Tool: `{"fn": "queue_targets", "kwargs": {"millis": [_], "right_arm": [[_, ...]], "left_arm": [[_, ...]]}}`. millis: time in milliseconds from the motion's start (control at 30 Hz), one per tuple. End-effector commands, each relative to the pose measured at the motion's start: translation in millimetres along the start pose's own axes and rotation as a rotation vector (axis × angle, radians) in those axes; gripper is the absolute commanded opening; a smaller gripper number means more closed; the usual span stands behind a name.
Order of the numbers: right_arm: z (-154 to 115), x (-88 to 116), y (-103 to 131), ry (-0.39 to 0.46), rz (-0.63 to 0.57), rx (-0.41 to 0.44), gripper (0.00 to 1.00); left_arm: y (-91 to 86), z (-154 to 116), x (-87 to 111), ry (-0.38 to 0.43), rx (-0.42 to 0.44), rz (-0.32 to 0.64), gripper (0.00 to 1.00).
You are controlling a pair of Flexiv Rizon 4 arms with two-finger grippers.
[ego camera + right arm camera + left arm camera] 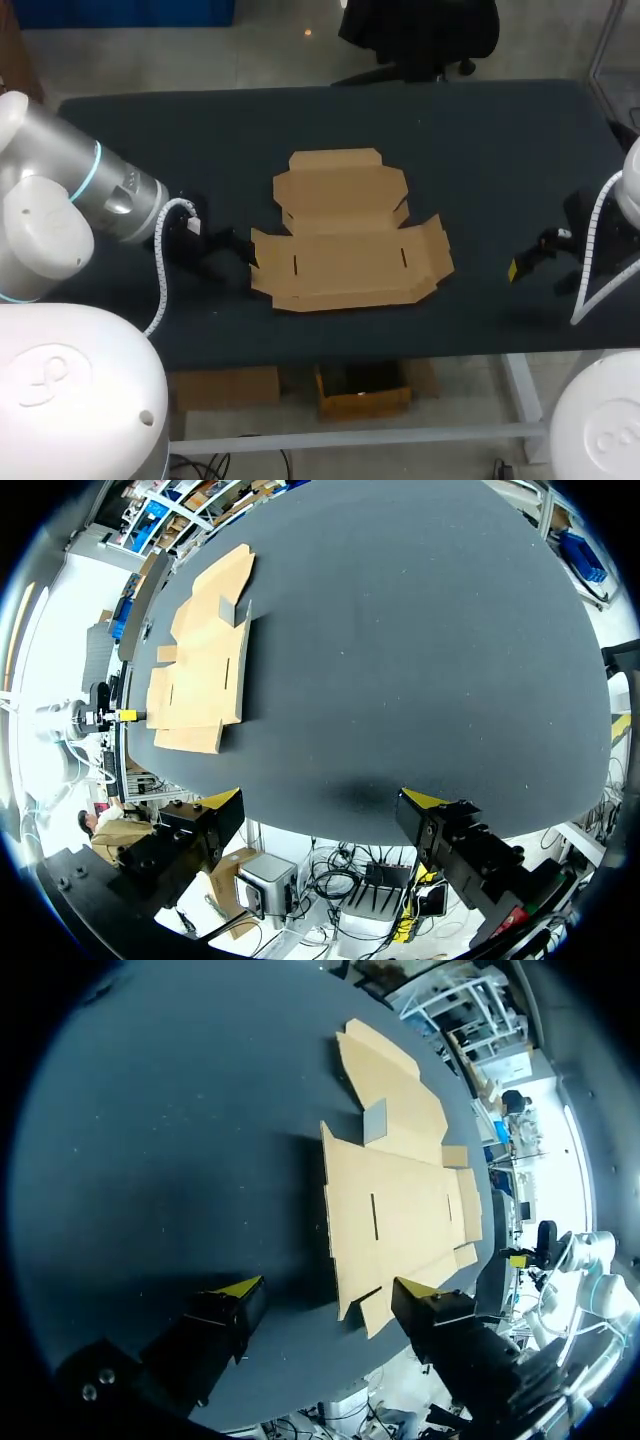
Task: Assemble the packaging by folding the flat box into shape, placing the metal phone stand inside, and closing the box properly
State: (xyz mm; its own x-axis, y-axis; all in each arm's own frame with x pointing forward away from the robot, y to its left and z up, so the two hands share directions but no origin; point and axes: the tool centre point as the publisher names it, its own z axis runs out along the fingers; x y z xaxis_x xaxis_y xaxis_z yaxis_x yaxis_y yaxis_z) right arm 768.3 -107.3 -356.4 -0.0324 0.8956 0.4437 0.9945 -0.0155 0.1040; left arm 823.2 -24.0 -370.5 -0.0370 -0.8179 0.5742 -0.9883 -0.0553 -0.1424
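A: From above, where is everything?
B: The box (345,235) lies flat in the middle of the table (480,150), long side crosswise. The left tool (213,252) is near it, the right tool (528,265) well apart.
A: Left wrist?
B: Released, empty; the box (400,1200) is just ahead.
A: Right wrist?
B: Released, empty; the box (205,665) is far ahead.

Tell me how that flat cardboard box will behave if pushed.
The flat cardboard box is one thin sheet, so it is probably light and apt to slide across the table. Creased, with one small flap standing up, it will likely bend at folds.
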Motion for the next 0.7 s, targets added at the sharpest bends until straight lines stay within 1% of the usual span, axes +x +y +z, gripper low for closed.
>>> {"fn": "queue_targets", "kwargs": {"millis": [33, 167, 200, 233, 267, 467, 700], "right_arm": [[-3, -1, -1, 0.009, -0.002, 0.003, 1.0], [-3, -1, -1, 0.009, -0.002, 0.003, 1.0], [-3, -1, -1, 0.009, -0.002, 0.003, 1.0], [-3, -1, -1, 0.009, -0.002, 0.003, 1.0], [-3, -1, -1, 0.009, -0.002, 0.003, 1.0], [-3, -1, -1, 0.009, -0.002, 0.003, 1.0], [-3, -1, -1, 0.009, -0.002, 0.003, 1.0]], "left_arm": [[25.4, -23, 4.2, -0.009, 0.057, 0.007, 0.55], [33.6, -28, 5.7, -0.012, 0.06, 0.014, 0.29], [34.8, -29, 5.9, -0.013, 0.061, 0.013, 0.16], [36.2, -30, 6.0, -0.014, 0.062, 0.013, 0.02], [37.7, -31, 6.2, -0.014, 0.061, 0.013, 0.0], [46.1, -29, 6.0, -0.033, 0.028, -0.003, 0.0], [52.9, -25, 5.5, -0.05, -0.011, 0.001, 0.0]]}}
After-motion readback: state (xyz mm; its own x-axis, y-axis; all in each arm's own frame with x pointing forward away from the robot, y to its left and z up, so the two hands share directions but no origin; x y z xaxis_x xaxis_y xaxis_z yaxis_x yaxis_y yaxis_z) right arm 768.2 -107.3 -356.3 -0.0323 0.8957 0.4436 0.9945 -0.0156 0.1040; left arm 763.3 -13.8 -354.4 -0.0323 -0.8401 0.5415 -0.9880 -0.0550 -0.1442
